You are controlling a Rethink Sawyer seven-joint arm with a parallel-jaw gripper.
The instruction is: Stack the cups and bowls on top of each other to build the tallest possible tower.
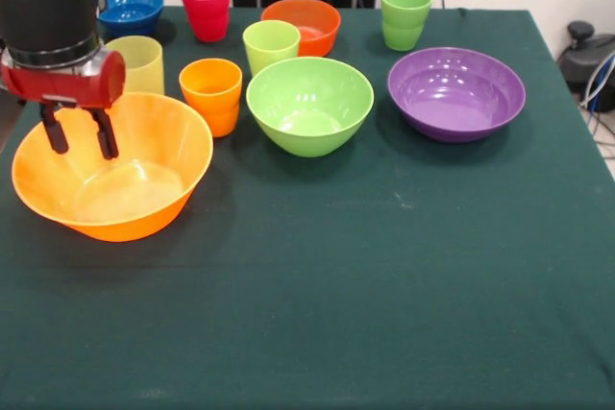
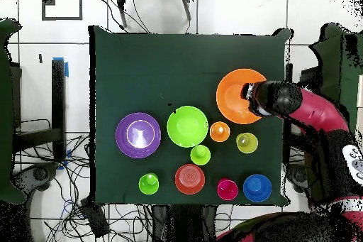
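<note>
Over the large orange bowl [image 1: 144, 208], tool [image 1: 79, 134] spread, nothing stacked

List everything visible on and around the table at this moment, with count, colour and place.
large bowl: 1, translucent orange, front view's left, under the gripper
green bowl: 1, lime, table's middle
purple bowl: 1, purple, right of the green bowl in the front view
orange-red bowl: 1, far row, centre
blue bowl: 1, far left corner in the front view
yellow cup: 1, behind the large bowl
orange cup: 1, between large and green bowls
lime cup: 1, behind the green bowl
green cup: 1, far right in the front view
red cup: 1, beside the blue bowl
table: 1, dark green cloth
gripper: 1, red and black, open, over the large bowl
</note>
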